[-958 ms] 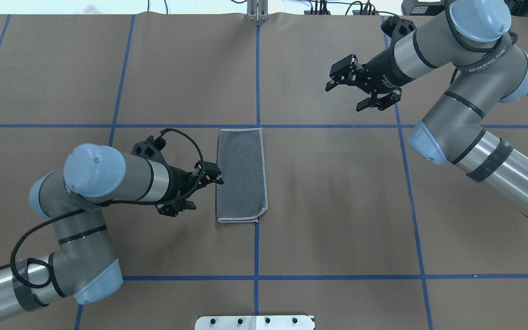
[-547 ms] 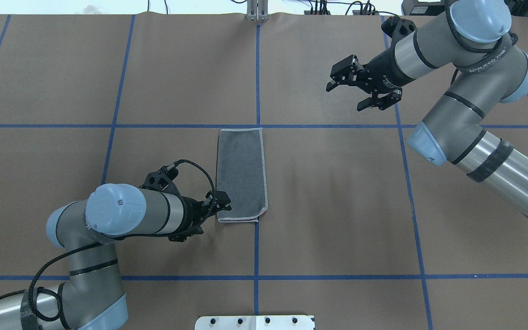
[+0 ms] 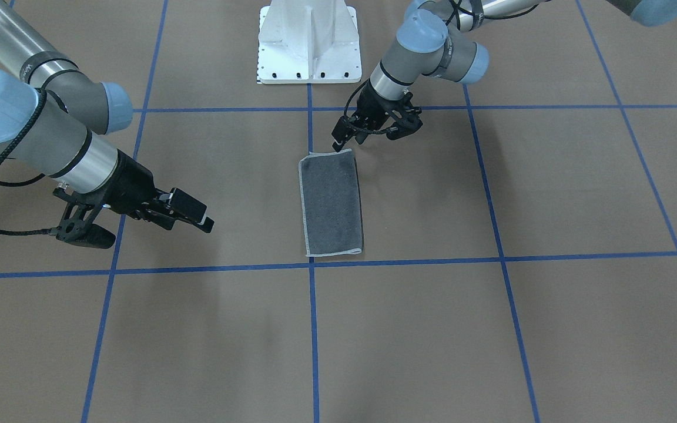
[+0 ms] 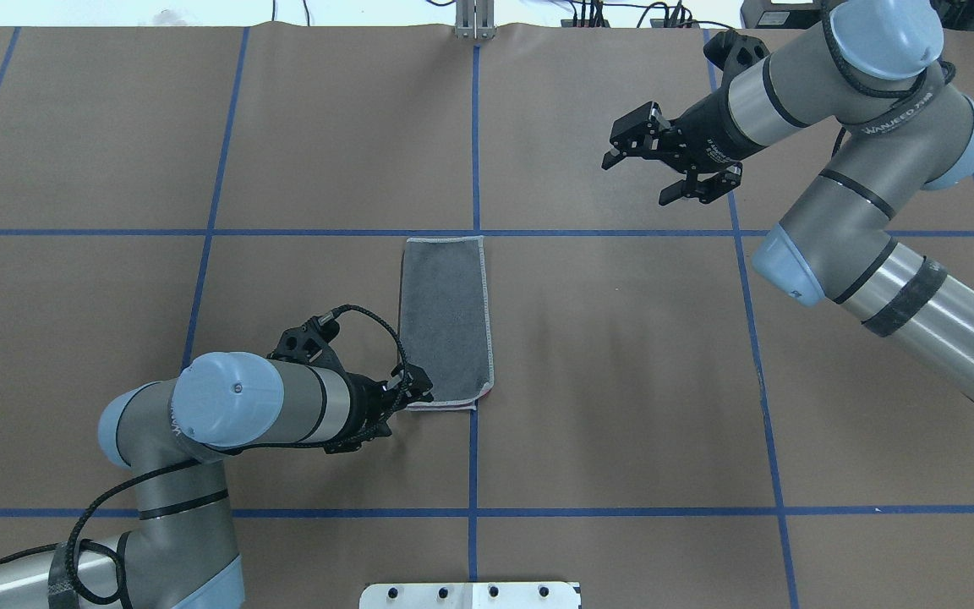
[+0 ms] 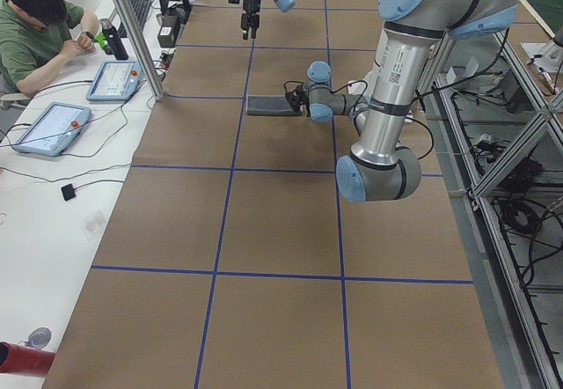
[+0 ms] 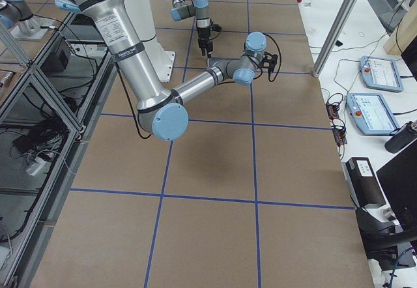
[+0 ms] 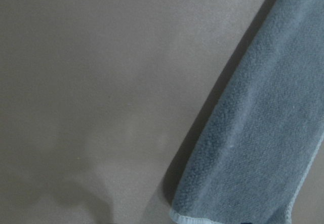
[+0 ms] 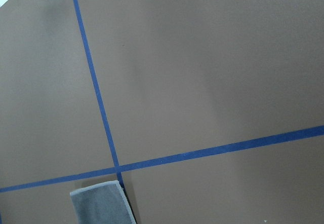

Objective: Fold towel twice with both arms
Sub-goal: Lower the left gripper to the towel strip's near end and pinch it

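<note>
Brown paper (image 4: 326, 127) covers the surface (image 4: 622, 338), gridded with blue tape (image 4: 475, 127). Beyond the right end effector (image 4: 635, 180) runs a white desk (image 5: 35, 231) with tablets (image 5: 44, 128), where a person (image 5: 35, 33) sits beside an aluminium post (image 5: 132, 28).

Bright, even light, soft shadows on the table (image 4: 622, 381); close up, the towel (image 7: 263, 133) looks dim and blurry.

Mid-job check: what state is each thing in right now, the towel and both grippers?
Small dark grey terry towel: folded once, lying flat, grey face up.
Left black two-finger gripper: open, at the towel's near corner, holding nothing.
Right black two-finger gripper: open, empty, well clear of the towel.
</note>
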`<state>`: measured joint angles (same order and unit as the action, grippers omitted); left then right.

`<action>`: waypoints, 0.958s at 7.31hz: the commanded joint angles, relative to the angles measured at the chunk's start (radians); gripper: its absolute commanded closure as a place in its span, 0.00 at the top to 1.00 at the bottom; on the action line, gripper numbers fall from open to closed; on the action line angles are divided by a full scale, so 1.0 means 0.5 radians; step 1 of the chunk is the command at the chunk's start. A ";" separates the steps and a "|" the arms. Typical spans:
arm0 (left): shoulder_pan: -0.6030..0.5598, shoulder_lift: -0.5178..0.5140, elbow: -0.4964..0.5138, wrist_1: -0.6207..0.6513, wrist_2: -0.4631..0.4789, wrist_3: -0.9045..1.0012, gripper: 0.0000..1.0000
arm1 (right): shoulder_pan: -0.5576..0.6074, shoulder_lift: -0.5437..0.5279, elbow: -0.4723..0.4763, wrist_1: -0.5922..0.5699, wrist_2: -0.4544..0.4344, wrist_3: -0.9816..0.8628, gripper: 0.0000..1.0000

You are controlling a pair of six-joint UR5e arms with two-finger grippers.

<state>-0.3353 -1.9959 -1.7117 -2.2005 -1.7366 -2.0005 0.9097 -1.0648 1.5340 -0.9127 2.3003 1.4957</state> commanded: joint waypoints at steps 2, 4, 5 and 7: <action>-0.004 -0.064 0.042 0.054 0.000 0.010 0.69 | 0.000 -0.009 -0.003 0.003 -0.002 -0.003 1.00; -0.013 -0.064 0.055 0.054 0.000 0.022 0.68 | 0.000 -0.024 -0.003 0.003 0.001 0.000 1.00; -0.017 -0.064 0.061 0.051 0.000 0.022 0.68 | -0.003 -0.024 -0.003 0.003 0.001 0.000 1.00; -0.023 -0.064 0.073 0.051 0.003 0.025 0.61 | -0.003 -0.024 -0.003 0.003 0.001 0.000 1.00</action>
<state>-0.3446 -2.0278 -1.6778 -2.1750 -1.7355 -1.9888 0.9085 -1.0766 1.5325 -0.9112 2.3009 1.4956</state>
